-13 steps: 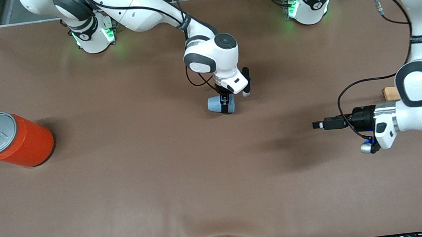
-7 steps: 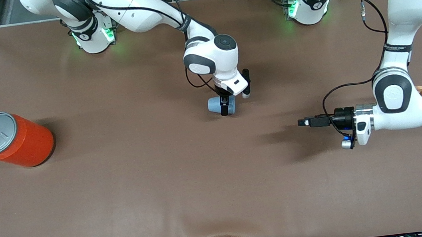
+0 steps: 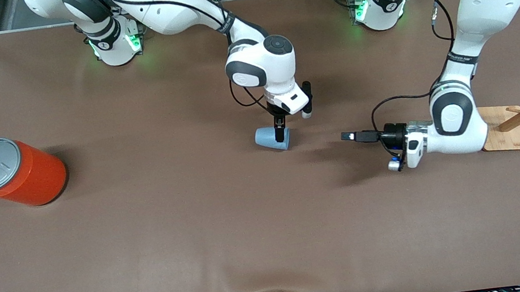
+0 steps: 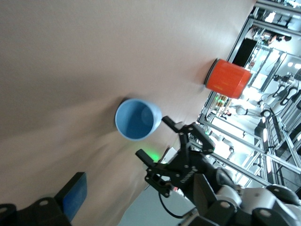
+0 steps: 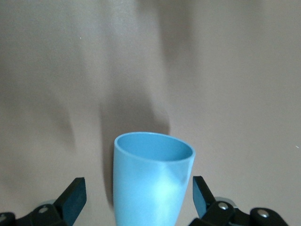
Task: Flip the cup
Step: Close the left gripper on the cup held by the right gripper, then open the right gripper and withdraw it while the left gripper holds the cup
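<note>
The light-blue cup [image 3: 270, 139] lies on its side near the middle of the table, its mouth toward the left arm's end. My right gripper [image 3: 280, 134] is directly over it, pointing down. In the right wrist view the cup [image 5: 150, 183] sits between the two fingers [image 5: 74, 197] with a gap on each side, so the right gripper [image 5: 137, 200] is open. My left gripper [image 3: 348, 136] is low over the table and points at the cup from the left arm's end. In the left wrist view I look into the cup's darker blue inside [image 4: 136, 119]. The left gripper [image 4: 138, 200] is open and empty.
A large orange can [image 3: 15, 171] with a grey pull-tab lid stands at the right arm's end; it also shows in the left wrist view [image 4: 228, 78]. A wooden peg stand on a square base [image 3: 509, 136] stands at the left arm's end, close to the left arm's elbow.
The left arm has swung in and its gripper has moved toward the cup. The cup has shifted slightly nearer the front camera, and the right hand has lifted a little.
</note>
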`<action>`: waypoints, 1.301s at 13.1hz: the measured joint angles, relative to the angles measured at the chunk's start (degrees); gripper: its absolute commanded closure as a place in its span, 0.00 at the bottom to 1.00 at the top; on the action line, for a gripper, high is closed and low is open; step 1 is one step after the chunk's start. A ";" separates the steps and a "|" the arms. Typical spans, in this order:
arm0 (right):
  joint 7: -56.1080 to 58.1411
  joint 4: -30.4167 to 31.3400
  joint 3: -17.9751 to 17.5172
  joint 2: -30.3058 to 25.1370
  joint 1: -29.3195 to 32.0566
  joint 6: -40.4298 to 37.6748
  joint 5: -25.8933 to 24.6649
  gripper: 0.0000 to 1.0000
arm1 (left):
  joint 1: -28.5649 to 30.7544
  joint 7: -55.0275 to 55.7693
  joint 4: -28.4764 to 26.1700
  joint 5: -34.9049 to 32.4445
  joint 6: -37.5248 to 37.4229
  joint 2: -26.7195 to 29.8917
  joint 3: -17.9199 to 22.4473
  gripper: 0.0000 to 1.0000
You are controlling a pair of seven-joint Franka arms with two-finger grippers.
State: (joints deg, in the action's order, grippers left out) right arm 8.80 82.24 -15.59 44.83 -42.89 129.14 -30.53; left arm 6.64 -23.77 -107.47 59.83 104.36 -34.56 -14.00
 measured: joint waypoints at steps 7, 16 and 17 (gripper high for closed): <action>-0.44 -0.78 0.10 -6.40 2.76 -3.86 7.00 0.00 | -6.30 -2.00 1.76 0.19 4.01 -0.20 -0.12 0.19; 1.04 -7.22 0.44 -16.75 28.97 -21.12 19.14 0.00 | -13.78 -2.04 8.21 4.35 12.04 -5.53 -0.12 0.23; 1.07 -8.16 0.37 -17.68 31.33 -22.95 19.27 0.00 | -14.74 -2.04 8.23 4.43 13.01 -5.62 -0.11 0.25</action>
State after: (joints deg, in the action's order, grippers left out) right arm 9.87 74.08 -15.22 27.15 -11.56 106.19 -11.26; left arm -8.10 -25.81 -99.25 64.27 117.37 -40.18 -14.11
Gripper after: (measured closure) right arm 0.000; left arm 0.216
